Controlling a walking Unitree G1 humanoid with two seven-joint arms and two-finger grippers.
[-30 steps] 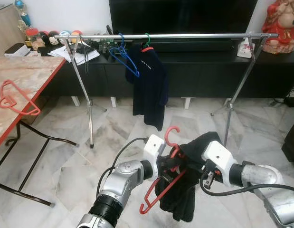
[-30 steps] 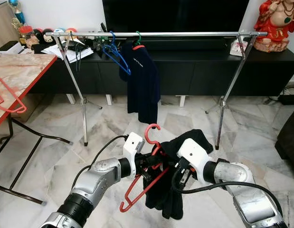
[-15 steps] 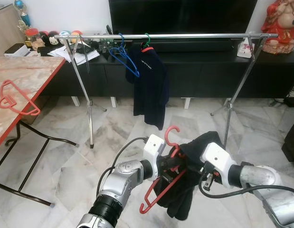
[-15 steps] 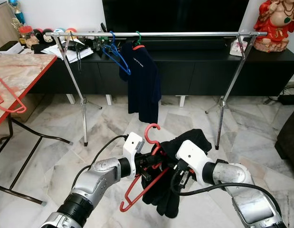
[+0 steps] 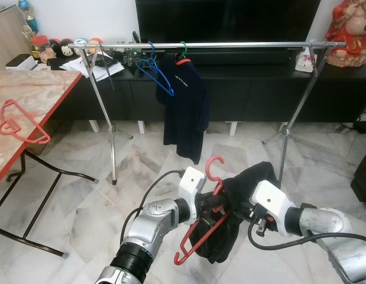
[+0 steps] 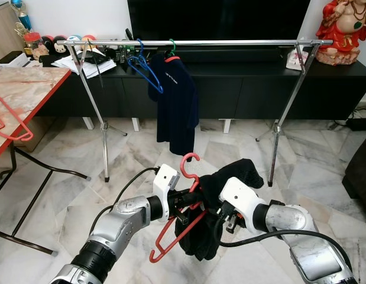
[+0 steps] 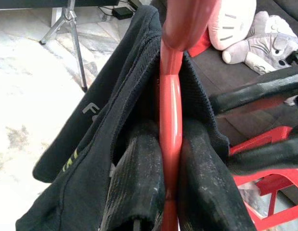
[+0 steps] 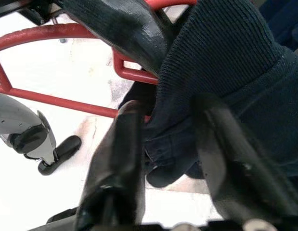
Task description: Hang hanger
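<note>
Our left gripper is clamped on the neck of the red hanger, keeping its hook upright while the black garment is dressed onto it, low before the rail. Our right gripper is at the garment's fabric with its 2 fingers open, likely to pull it over the hanger's shoulder before hanging.

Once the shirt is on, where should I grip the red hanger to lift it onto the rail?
Keep the red hanger by its neck just under the hook, where the left gripper is clamped on it. The hook points up and is bare, so lift from below and drop it over the rail.
</note>
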